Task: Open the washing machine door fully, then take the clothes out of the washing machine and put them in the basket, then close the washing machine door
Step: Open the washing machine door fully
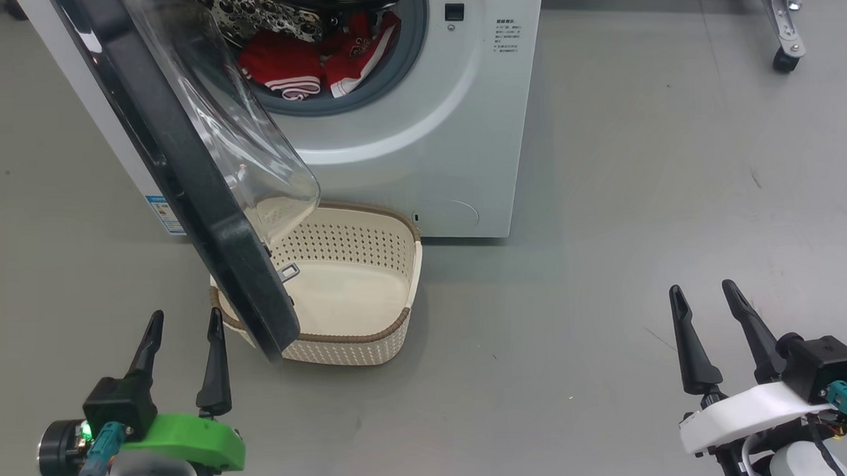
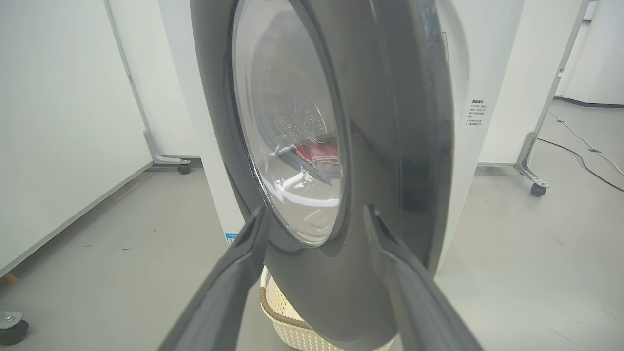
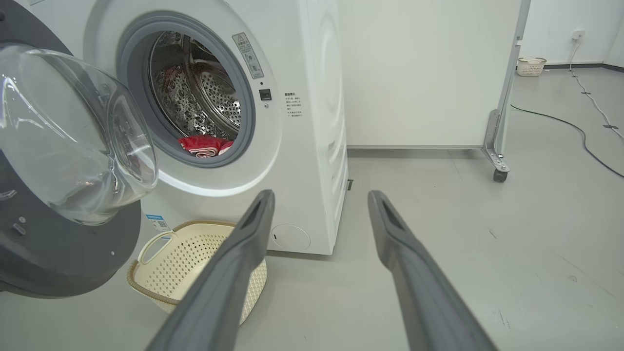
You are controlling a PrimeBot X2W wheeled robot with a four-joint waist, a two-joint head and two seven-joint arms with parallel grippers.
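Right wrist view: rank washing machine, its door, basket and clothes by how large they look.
1. washing machine
2. washing machine door, nearer the camera and cropped, so unsure
3. basket
4. clothes

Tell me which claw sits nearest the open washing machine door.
The green-mounted left claw, right beside the washing machine door; the white-mounted right claw stands far off.

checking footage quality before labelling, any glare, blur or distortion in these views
Head view: sharp, evenly lit, pale glare on the glass of the washing machine door, faint shadow under the basket. Left wrist view: wide lens bulges the door, reflections veil the clothes, left gripper slightly soft. Right wrist view: verticals lean, right gripper soft, drum crisp.
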